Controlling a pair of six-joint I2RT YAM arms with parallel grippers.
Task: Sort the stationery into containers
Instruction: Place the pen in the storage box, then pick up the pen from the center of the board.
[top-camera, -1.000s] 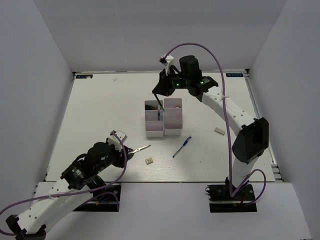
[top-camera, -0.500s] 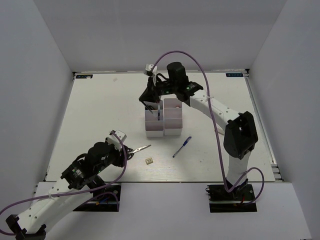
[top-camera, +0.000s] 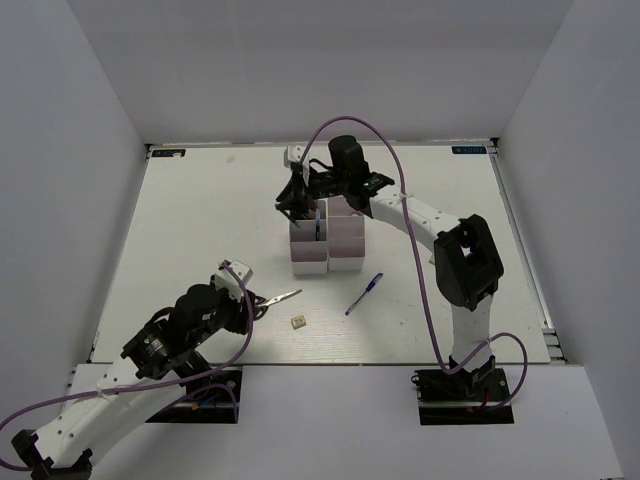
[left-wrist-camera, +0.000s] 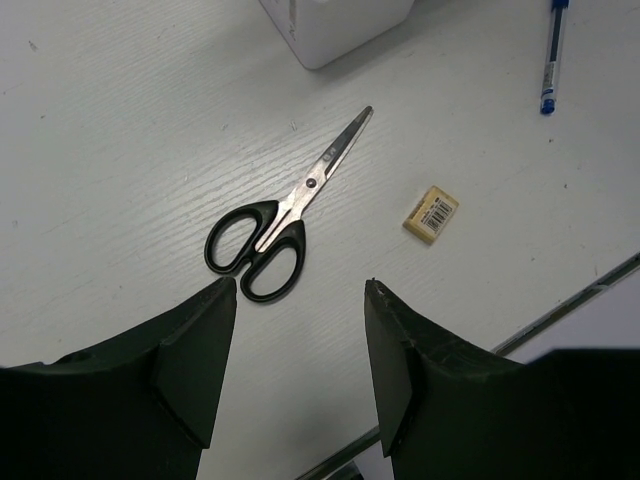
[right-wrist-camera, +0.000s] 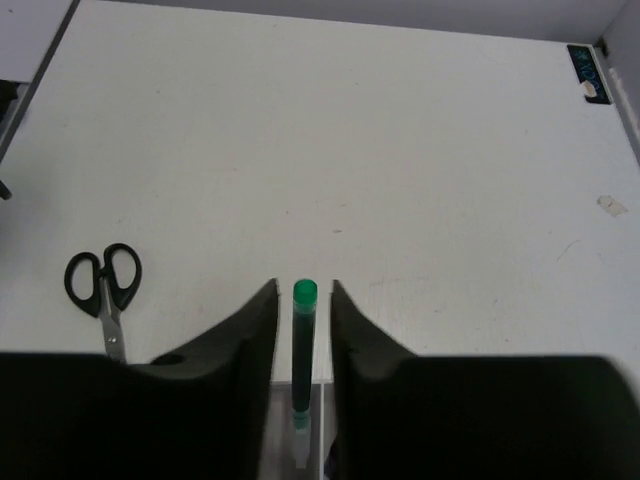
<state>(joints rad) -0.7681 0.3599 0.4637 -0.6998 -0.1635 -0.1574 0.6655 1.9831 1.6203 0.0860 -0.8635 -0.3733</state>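
Observation:
The white bins (top-camera: 338, 240) stand mid-table. My right gripper (top-camera: 299, 200) is at their back-left corner. In the right wrist view a dark slim pen with a green cap (right-wrist-camera: 304, 345) stands between the jaws, its tip down in a bin. The jaws are slightly apart, with a gap on each side of the pen. My left gripper (top-camera: 243, 288) is open and empty just short of the black-handled scissors (left-wrist-camera: 275, 225), which lie flat (top-camera: 281, 298). The beige block (top-camera: 298, 321) and blue pen (top-camera: 364, 293) lie on the table. The purple marker is out of view.
The right arm's elbow (top-camera: 466, 262) hangs over the right part of the table. The bins' near corner shows in the left wrist view (left-wrist-camera: 340, 25). White walls enclose the table on three sides. The table's front edge (left-wrist-camera: 560, 310) runs close behind the left gripper.
My right gripper has swung left and lower, from above the bins' back to their back-left corner, with the pen still between its jaws. The left arm has not moved.

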